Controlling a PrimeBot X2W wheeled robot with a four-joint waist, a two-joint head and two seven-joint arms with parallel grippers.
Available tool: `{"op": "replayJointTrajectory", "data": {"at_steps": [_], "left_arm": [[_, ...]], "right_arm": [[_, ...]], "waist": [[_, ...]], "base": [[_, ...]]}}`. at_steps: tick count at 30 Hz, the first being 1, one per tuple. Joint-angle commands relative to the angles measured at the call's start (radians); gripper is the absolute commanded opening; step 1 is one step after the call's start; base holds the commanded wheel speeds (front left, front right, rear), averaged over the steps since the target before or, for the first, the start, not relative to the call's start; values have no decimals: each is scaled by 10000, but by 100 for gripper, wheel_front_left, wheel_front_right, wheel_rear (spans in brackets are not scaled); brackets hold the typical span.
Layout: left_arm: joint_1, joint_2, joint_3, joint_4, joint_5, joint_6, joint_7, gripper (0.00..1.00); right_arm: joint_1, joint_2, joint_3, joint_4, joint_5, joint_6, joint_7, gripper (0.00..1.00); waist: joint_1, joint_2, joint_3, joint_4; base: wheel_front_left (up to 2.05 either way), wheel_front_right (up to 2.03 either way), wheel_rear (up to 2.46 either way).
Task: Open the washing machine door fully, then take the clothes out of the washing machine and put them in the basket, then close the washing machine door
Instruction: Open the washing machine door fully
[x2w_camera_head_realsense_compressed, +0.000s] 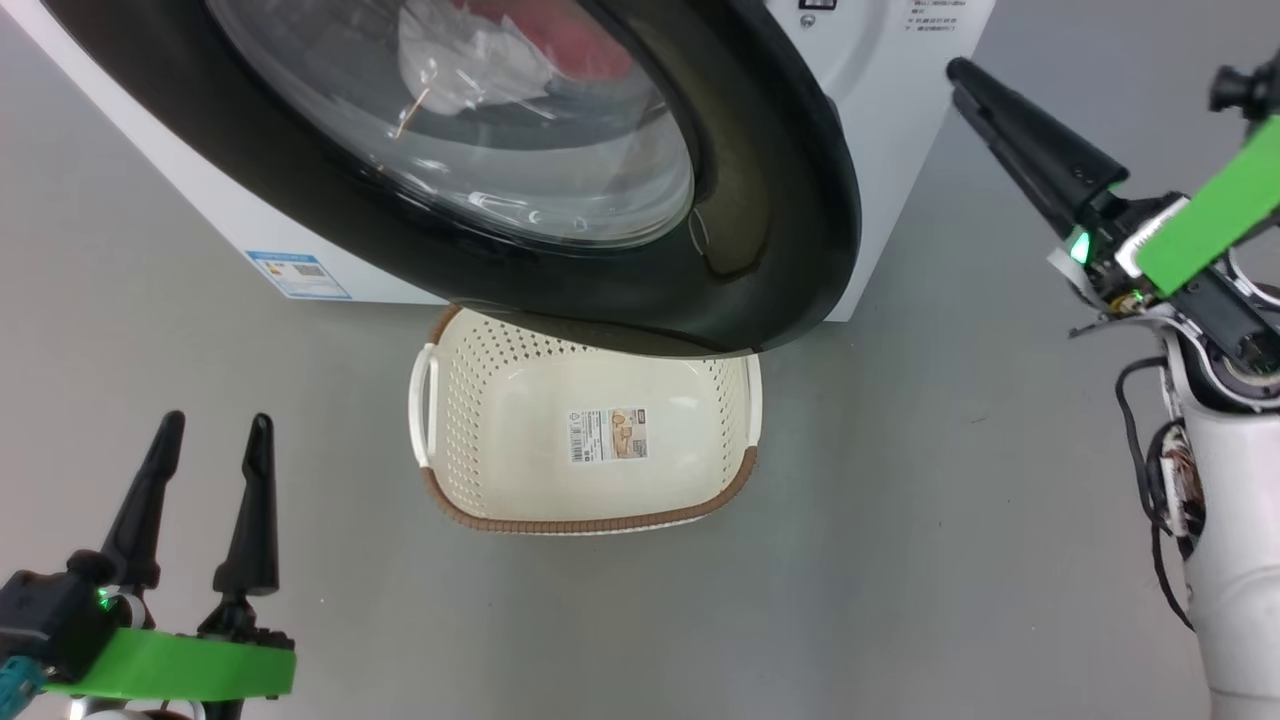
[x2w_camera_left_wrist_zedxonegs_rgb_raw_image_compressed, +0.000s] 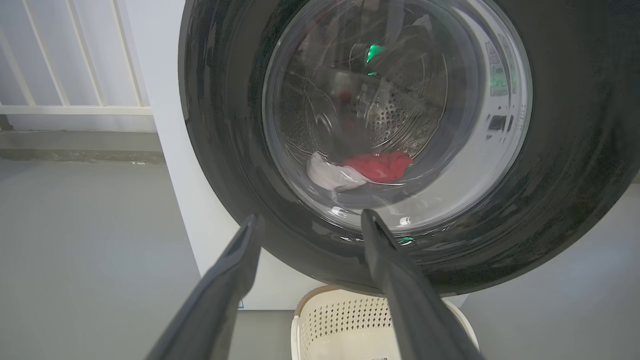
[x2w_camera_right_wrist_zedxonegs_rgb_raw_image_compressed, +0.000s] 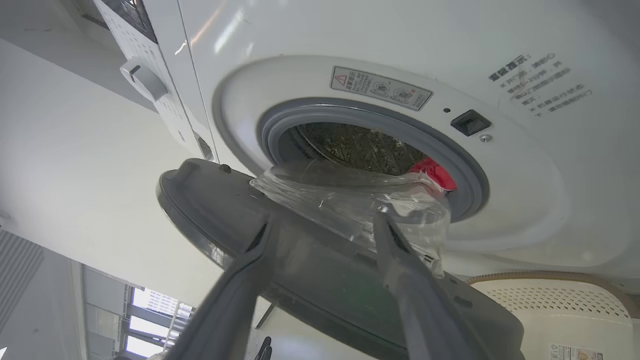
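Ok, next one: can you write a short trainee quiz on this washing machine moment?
1. True or false: the basket already holds laundry.
2. The washing machine door is: A) latched shut, B) partly open, swung out over the basket, C) off its hinges.
3. Fill in: the clothes are red and ____.

Key: 1 false; 2 B; 3 white.

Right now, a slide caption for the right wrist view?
Open right hand facing the partly open washing machine door; red clothes inside.
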Motion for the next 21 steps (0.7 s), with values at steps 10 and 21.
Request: {"op": "replayJointTrajectory", "data": {"at_steps": [10,21], "left_arm": [[-19,318,430,-310,26,-31,-82,100],[-162,278,386,-314,-38,-31,-82,100]], "right_arm": [[2011,-537,977,-3574,-2110,17,-2499,100],[4196,-1605,2834,-4433,-4314,17,-6458,100]], "waist": [[0,-1,131,-84],[0,-1,187,-99]], "base": [[0,0,0],[0,0,0]]}}
